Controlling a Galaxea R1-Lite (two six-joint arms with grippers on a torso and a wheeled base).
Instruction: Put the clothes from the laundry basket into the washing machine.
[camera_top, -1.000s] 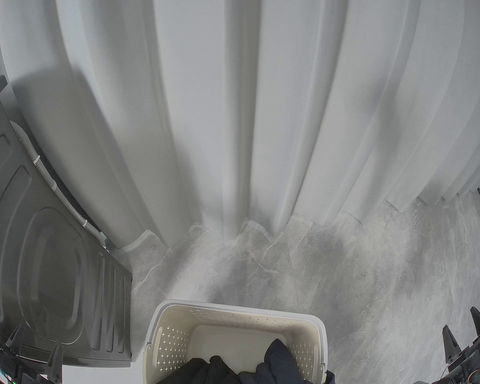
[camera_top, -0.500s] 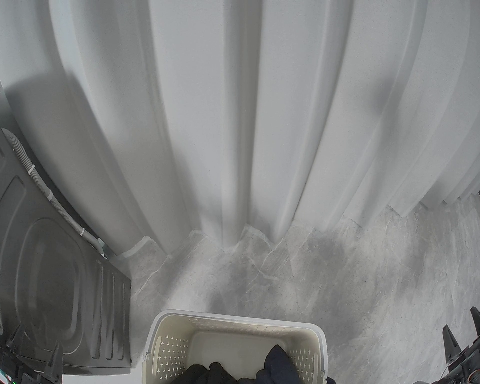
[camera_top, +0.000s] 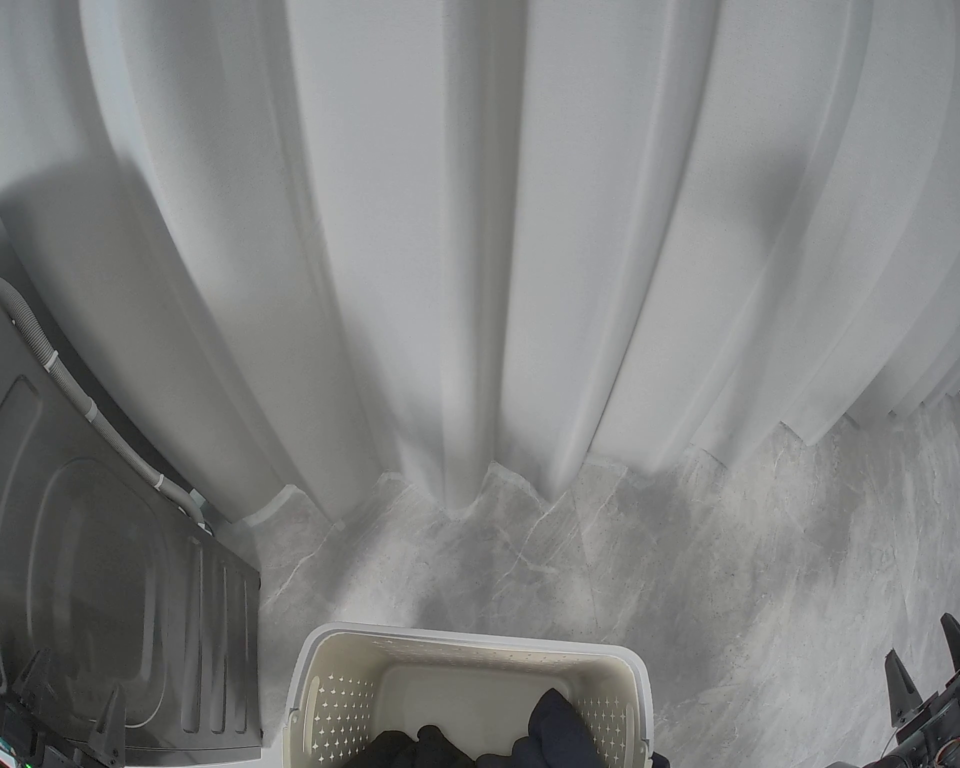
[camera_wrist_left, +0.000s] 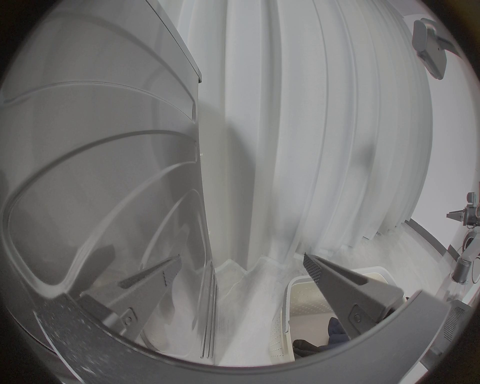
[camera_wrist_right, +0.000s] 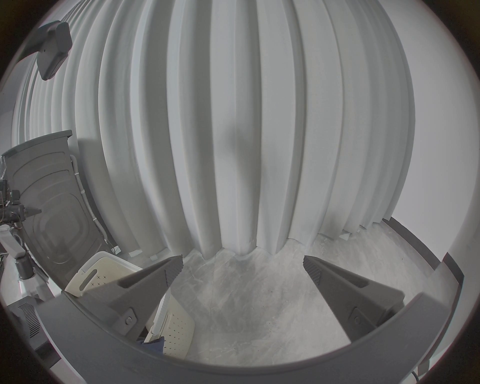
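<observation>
Cream basket (camera_top: 470, 638) with perforated walls sits on grey floor (camera_top: 760, 600). Dark clothes (camera_top: 548, 728) lie inside it, bunched toward its near side, a navy piece poking up above black ones. Washer (camera_top: 110, 600) stands just left of the basket with its grey ribbed side panel facing it and a narrow strip of floor between. Ribbed hose (camera_top: 70, 385) runs along the washer's far edge, beyond the basket's left corner. White curtain (camera_top: 500, 250) hangs behind the basket, hem meeting the floor. Left gripper (camera_wrist_left: 241, 257) is left of the basket, close to the washer panel, jaws spread wide, gripping nothing. Right gripper (camera_wrist_right: 242, 258) is well right of the basket over the floor, jaws also wide apart and empty. All clothes seen are in the basket
</observation>
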